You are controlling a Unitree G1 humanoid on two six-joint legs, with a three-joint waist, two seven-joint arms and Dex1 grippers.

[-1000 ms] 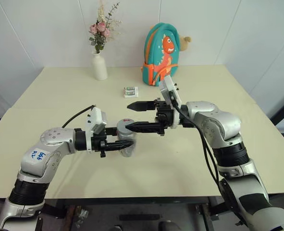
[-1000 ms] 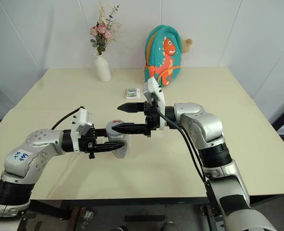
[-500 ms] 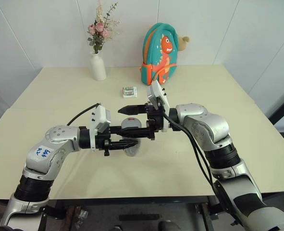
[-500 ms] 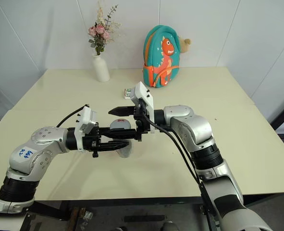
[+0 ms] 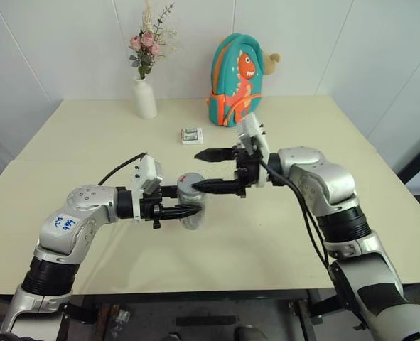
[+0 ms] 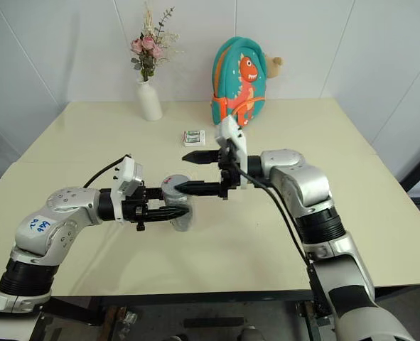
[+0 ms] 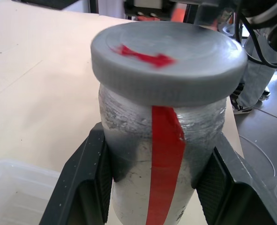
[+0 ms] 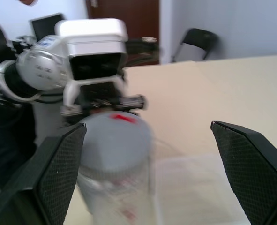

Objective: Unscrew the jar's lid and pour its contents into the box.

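Above the cream table (image 5: 281, 234), the upright jar (image 5: 192, 209) is pinched by the left gripper (image 5: 188, 211), its lid (image 7: 168, 61) apparently just beside the spread right gripper (image 5: 206, 170).

Matt grey lid (image 7: 168, 61), crinkled silvery jar (image 7: 129, 140)

silver arms (image 5: 316, 177), black cables (image 5: 117, 169), blue-marked sticker (image 5: 62, 224)

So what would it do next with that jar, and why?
Probably slide the open right claw back over the lid and close on it. The left claw already clamps the jar below the lid, the lid is still on, and the right claw's fingers stand wide apart beside it, touching nothing.
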